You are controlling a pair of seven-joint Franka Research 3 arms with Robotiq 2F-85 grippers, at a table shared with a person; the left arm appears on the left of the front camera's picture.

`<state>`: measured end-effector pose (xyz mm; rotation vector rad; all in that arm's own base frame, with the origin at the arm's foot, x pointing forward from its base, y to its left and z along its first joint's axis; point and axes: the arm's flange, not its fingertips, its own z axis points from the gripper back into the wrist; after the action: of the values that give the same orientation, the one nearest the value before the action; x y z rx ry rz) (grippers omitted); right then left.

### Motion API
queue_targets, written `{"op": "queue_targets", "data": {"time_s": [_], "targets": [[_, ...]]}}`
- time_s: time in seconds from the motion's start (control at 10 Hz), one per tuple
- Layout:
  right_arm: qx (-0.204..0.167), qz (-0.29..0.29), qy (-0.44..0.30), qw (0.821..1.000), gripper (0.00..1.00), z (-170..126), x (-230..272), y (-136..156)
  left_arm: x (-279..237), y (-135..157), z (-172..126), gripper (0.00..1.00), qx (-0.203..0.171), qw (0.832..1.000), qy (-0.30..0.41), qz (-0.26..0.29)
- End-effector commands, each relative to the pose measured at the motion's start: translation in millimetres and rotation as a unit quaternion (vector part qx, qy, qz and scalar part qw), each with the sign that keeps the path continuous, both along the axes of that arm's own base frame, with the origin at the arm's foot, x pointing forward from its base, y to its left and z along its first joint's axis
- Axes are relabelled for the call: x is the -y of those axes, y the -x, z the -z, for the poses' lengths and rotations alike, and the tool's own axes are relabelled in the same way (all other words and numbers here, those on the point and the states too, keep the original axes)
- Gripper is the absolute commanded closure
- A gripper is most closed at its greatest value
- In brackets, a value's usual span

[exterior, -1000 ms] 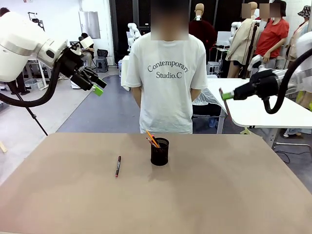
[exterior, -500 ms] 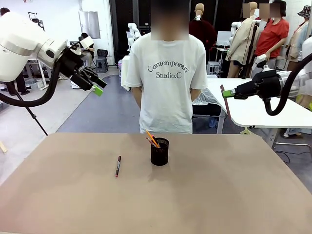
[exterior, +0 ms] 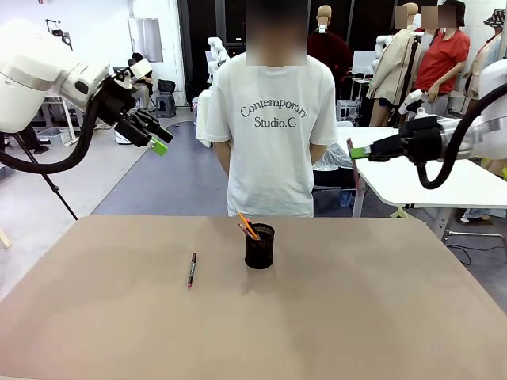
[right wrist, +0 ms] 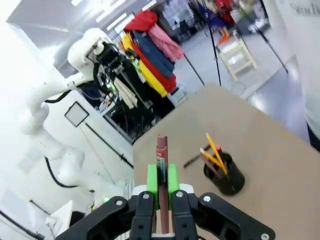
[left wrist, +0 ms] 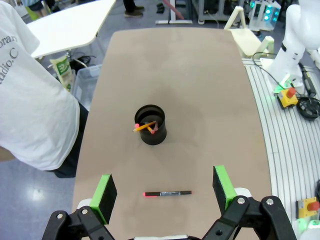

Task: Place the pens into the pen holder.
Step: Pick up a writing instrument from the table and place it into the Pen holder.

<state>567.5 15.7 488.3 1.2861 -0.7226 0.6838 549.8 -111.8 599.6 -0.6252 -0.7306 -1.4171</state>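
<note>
Your black wire-mesh pen holder [exterior: 259,246] stands upright on the tan table [exterior: 372,317], about midway across and toward the far edge. An orange-yellow pencil [exterior: 245,222] leans out of it toward the robot's left, and from the right wrist camera you can make out a dark red stick [right wrist: 210,163] resting in the cup beside the pencil. A loose black pen with a red end [exterior: 191,270] lies flat on the table to the robot's left of the holder, clearly apart from it, its length running roughly from the near edge toward the far one. A dark red pen [right wrist: 162,150] is in your right gripper [right wrist: 162,176]: the two green pads are pinched tight against its sides, and it sticks out above and below the fingertips, crosswise to the fingers. That gripper hangs high over the right side, well above the tabletop and well apart from the holder. Your left gripper [exterior: 161,147] is raised high on the left side with its jaws spread wide and nothing between them; from its wrist camera you look down between the green pads at the loose pen and, beyond it, the holder. A person in a white T-shirt [exterior: 273,119] stands at the far edge, directly behind the holder
</note>
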Motion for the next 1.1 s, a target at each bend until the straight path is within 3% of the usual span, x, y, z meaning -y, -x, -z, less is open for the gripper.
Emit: {"op": "queue_targets", "data": {"time_s": [0.0, 0.2, 0.4, 0.6, 0.8, 1.0], "targets": [[0.098, 0.029, -0.061, 0.993, 1.00, -4.4, -52.3, 23.7, -0.6, 1.2, 0.1, 0.00, 0.002, 1.000, 0.000, 0.001], [0.172, 0.035, -0.090, 0.980, 1.00, -12.1, -87.2, 45.5, -0.6, 1.2, 0.1, 0.00, 0.002, 1.000, 0.000, 0.001], [0.280, 0.035, -0.099, 0.954, 1.00, -4.3, -131.4, 66.7, -0.6, 1.2, 0.1, 0.00, 0.002, 1.000, 0.000, 0.001], [0.335, 0.045, -0.094, 0.936, 1.00, 4.0, -163.3, 71.4, -0.6, 1.2, 0.1, 0.00, 0.002, 1.000, 0.000, 0.001], [0.358, 0.050, -0.070, 0.930, 1.00, 18.6, -184.8, 58.2, -0.6, 1.2, 0.1, 0.00, 0.002, 1.000, 0.000, 0.001], [0.323, 0.039, -0.057, 0.944, 1.00, 25.7, -191.4, 40.4, -0.6, 1.2, 0.1, 0.00, 0.002, 1.000, 0.000, 0.001]]}}
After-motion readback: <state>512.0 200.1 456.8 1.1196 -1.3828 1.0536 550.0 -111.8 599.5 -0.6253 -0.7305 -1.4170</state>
